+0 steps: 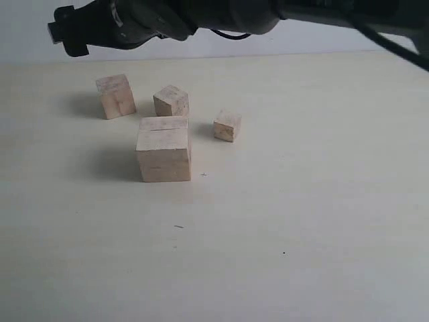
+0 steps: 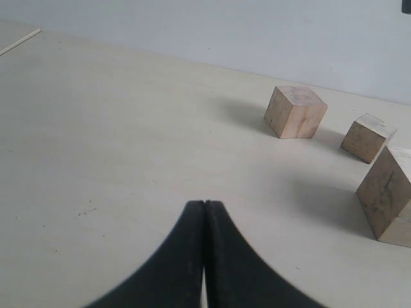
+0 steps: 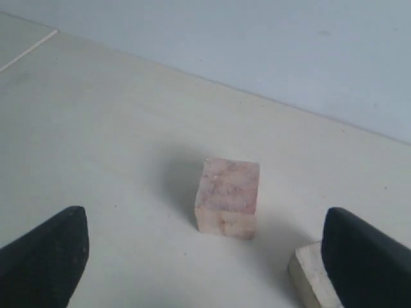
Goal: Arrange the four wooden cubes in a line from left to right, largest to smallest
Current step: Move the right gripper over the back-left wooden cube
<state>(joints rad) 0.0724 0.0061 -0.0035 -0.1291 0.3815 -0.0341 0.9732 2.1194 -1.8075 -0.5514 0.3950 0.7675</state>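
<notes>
Standing on the pale table [image 1: 315,215], the four wooden cubes [image 1: 164,149] are bunched left of the middle, none touching another. The largest cube [image 1: 164,157] sits nearest in the exterior view, with a thin dark slit across its top face. Behind it to the left is the second-largest cube [image 1: 115,96]; the third cube [image 1: 171,100] is close behind the largest; the smallest cube [image 1: 227,125] lies off to the right, apart from the rest.

A dark arm [image 1: 201,17] stretches across the top of that view from the right edge, above the cubes. The left gripper [image 2: 204,208] has its black fingers pressed together on nothing, well above bare table, with three cubes off to one side of it. The right gripper [image 3: 204,212] is spread wide and empty. A pinkish-topped cube [image 3: 228,196] sits on the table ahead of the gap between its fingers [image 3: 45,256], and the corner of another cube [image 3: 308,273] shows beside one finger; which of the four these are I cannot tell.
</notes>
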